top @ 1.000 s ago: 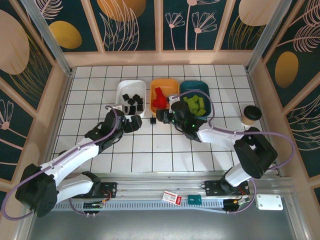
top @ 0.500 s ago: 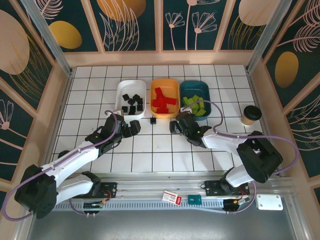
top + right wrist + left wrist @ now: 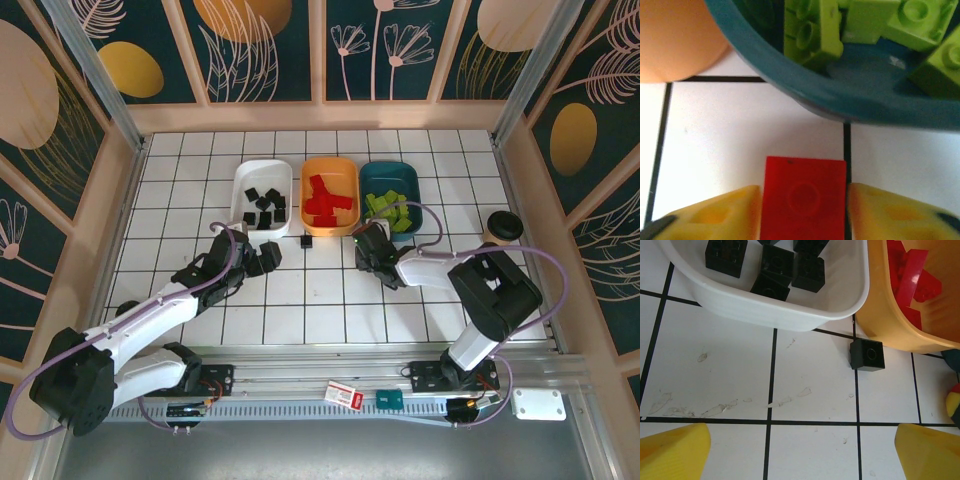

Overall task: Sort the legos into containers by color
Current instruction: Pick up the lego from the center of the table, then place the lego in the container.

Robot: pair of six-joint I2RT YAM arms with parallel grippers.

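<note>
- The left gripper, at the bottom of the left wrist view, stands wide with nothing between its fingers.
- A loose black brick lies on the counter right of centre, just beside the orange tray and near the white tray, which holds black bricks.
- The right gripper pinches a red brick at the bottom centre of the right wrist view, just below the teal tray, which holds green bricks.

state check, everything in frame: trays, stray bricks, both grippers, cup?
white tray: holds black bricks
orange tray: holds red bricks
teal tray: holds green bricks
loose black brick: unsorted, on table between white and orange trays
stray red brick: outside trays, beside teal tray, pinched
left gripper: open, empty
right gripper: shut on stray red brick
paper cup: upright, lid on
</note>
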